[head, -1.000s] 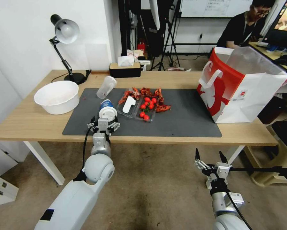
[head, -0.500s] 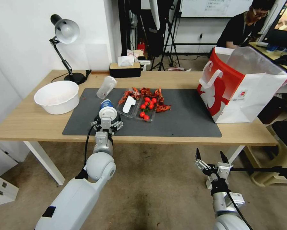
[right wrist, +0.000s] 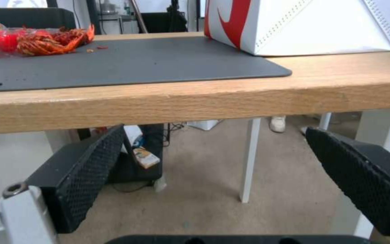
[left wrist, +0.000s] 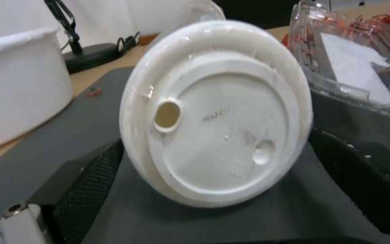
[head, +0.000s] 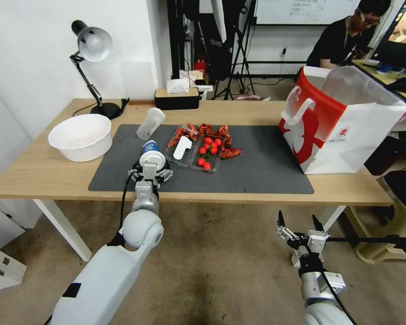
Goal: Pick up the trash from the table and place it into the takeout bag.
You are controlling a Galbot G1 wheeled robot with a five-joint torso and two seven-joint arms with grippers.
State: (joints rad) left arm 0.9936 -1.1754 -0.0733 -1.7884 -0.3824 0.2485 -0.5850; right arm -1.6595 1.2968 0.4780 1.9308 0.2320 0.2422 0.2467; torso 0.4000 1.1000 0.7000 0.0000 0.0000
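A blue-white lidded cup [head: 151, 152] lies on its side on the dark grey mat [head: 266, 167], its white lid [left wrist: 217, 115] facing my left gripper [head: 150, 169]. That gripper is open and low over the mat's front edge. Its two black fingers [left wrist: 91, 179] stand on either side of the lid's rim. A clear plastic cup [head: 150, 123] lies tipped over farther back on the mat. The red-and-white takeout bag [head: 343, 131] stands open at the table's [head: 40, 171] right end. My right gripper [head: 296, 225] hangs open below the table's front edge [right wrist: 195, 101].
A large white bowl [head: 81, 135] sits left of the mat. Clear trays with cherry tomatoes [head: 208, 155] and a white packet [head: 182, 148] lie mid-mat among red shell scraps [head: 221, 134]. A desk lamp [head: 92, 45] and a tissue box [head: 176, 97] stand at the back.
My left gripper has crept forward over the mat's edge, bringing its fingers alongside the lidded cup's lid. The right arm and the other things have not moved.
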